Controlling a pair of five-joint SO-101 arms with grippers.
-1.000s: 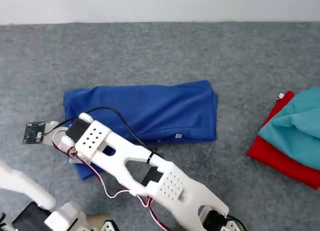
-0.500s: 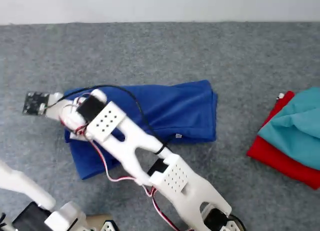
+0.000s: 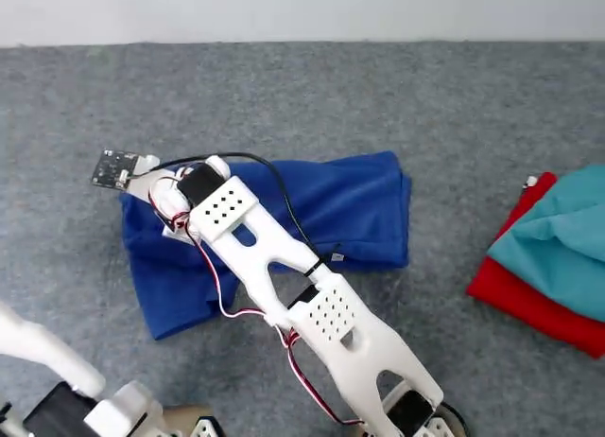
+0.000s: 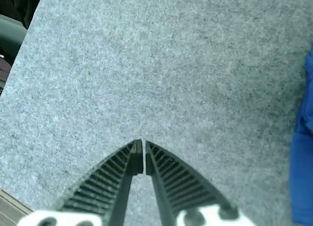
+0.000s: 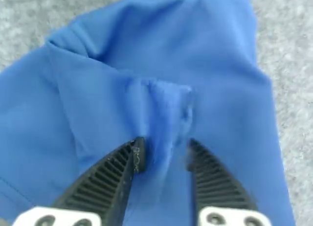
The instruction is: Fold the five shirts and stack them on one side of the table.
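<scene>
Grey felt covers the table [image 3: 284, 87], and the blue shirt [image 3: 340, 210] lies across its middle as a long folded band, well apart from the two other shirts at the right edge in the high view. There the teal shirt [image 3: 567, 243] rests on top of the red shirt [image 3: 515, 295], whose near edge sticks out from under it. The blue shirt's left end is rumpled, with a loose flap [image 3: 175, 295] spreading toward the near side of the table. The right arm [image 3: 321, 314] runs on a slant from the near edge, crosses the blue shirt's near edge and ends over that rumpled left end. In its wrist view, the right gripper [image 5: 164, 145] is down on the cloth, its jaws opening around a raised ridge of blue fabric that bunches up between the ribbed fingers [image 5: 122, 165]. The left arm [image 3: 43, 347] sits at the near left corner in the high view. The left gripper [image 4: 144, 150] hangs over bare felt with its jaws pressed together and nothing between them; an edge of the blue shirt lies near it on the felt.
</scene>
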